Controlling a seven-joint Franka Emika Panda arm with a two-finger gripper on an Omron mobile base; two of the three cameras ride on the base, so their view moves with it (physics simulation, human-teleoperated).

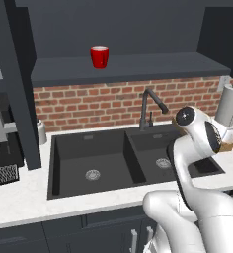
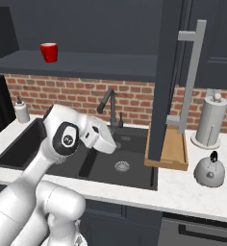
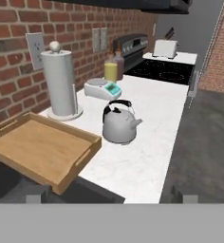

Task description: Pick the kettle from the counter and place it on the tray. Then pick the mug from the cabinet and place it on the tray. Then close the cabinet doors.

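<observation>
We begin at the left, where the small red mug (image 1: 99,57) stands upright on the dark interior shelf of the wide charcoal wall cabinet (image 1: 128,66), well apart from the arm; reaching it later means clearing the dark gooseneck faucet (image 1: 150,106) below, which we judge a collision risk. Moving right, the shallow light-brown wooden tray (image 3: 40,149) lies empty on the white speckled stone counter (image 3: 147,142), one corner hanging over the black sink (image 2: 110,163); a heavy set-down near that corner could tip it. The open charcoal cabinet door (image 2: 166,77) hangs directly above the tray and may obstruct a high approach. Next comes the rounded silver-grey metal kettle (image 3: 119,124), upright just beside the tray; its curved body may slip if grasped off-centre. Our two-finger gripper (image 3: 111,197) is fully spread and holds nothing. The tall white paper-towel roll (image 3: 60,85) behind could be knocked over.
</observation>
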